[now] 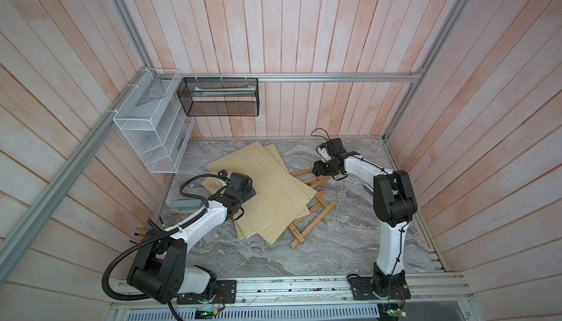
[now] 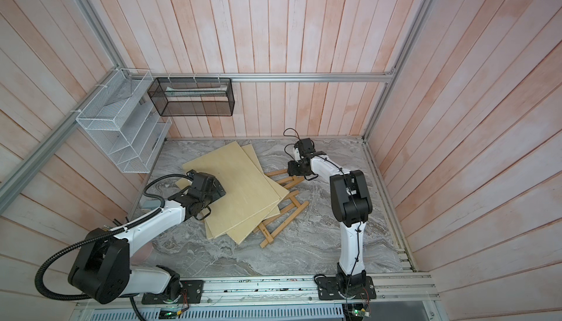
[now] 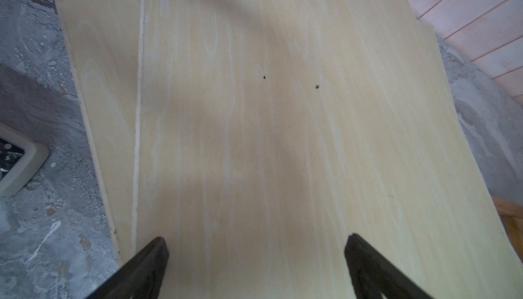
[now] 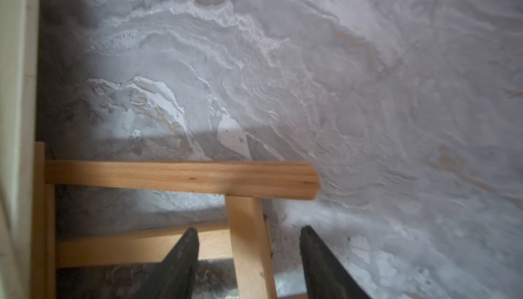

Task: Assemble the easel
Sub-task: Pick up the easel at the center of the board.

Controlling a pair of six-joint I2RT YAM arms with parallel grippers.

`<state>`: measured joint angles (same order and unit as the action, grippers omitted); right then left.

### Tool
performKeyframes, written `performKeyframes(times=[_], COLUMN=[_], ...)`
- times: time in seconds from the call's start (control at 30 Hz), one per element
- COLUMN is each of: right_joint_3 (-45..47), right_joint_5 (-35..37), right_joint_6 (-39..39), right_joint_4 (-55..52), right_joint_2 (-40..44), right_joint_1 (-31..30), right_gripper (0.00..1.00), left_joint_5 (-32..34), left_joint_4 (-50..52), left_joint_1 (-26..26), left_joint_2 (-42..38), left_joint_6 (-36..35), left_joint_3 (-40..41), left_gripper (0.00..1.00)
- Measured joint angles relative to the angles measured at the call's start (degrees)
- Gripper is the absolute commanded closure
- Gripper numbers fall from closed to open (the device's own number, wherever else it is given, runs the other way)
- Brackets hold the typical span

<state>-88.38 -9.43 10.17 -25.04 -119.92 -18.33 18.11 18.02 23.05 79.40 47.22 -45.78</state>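
Right pincer: jaws apart, straddling 1 slat of the easel, gaps showing on both sides. Left pincer: spread wide above 3 plywood boards. Easel: flat on the desk, right of centre; visible slats slant from near-left to far-right. You cannot trace its full length: the boards cover its middle, and the right wrist view crops it.

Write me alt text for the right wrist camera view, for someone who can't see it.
The right gripper stands open, its black fingers on either side of a wooden easel slat without touching it. A crossbar runs just beyond, over the grey marbled table, and the edge of a pale board fills one side.
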Motion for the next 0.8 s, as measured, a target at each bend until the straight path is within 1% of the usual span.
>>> performKeyframes(times=[0.07, 0.13, 0.43, 0.57, 0.63, 0.7, 0.8], right_joint_3=[-0.20, -0.44, -0.92, -0.24, 1.73, 4.35, 8.15], right_joint_5=[0.35, 0.63, 1.66, 2.45, 3.61, 5.14, 9.42], right_joint_6=[-0.44, -0.94, -2.91, -2.75, -2.36, -1.99, -1.36], right_joint_4=[-0.35, -0.42, -0.35, -0.33, -0.74, -1.03, -2.16], right_joint_2=[-1.14, -1.79, -2.56, -1.81, -0.20, 2.38, 7.76], right_joint_1=[-0.35, -0.44, -0.57, -0.33, 0.74, 2.80, 7.34], right_gripper=[0.50, 0.59, 0.89, 0.93, 0.93, 0.94, 0.95], left_joint_5=[0.11, 0.22, 0.22, 0.20, 0.15, 0.13, 0.09], left_joint_4=[0.04, 0.15, 0.57, 0.70, 0.76, 0.74, 0.63], left_joint_1=[0.00, 0.00, 0.00, 0.00, 0.00, 0.00, 0.00], left_joint_2=[0.00, 0.00, 0.00, 0.00, 0.00, 0.00, 0.00], left_joint_6=[0.00, 0.00, 0.28, 0.42, 0.42, 0.39, 0.35], left_joint_3=[0.00, 0.00, -0.15, -0.22, -0.31, -0.31, -0.46], left_gripper=[0.00, 0.00, 0.00, 0.00, 0.00, 0.00, 0.00])
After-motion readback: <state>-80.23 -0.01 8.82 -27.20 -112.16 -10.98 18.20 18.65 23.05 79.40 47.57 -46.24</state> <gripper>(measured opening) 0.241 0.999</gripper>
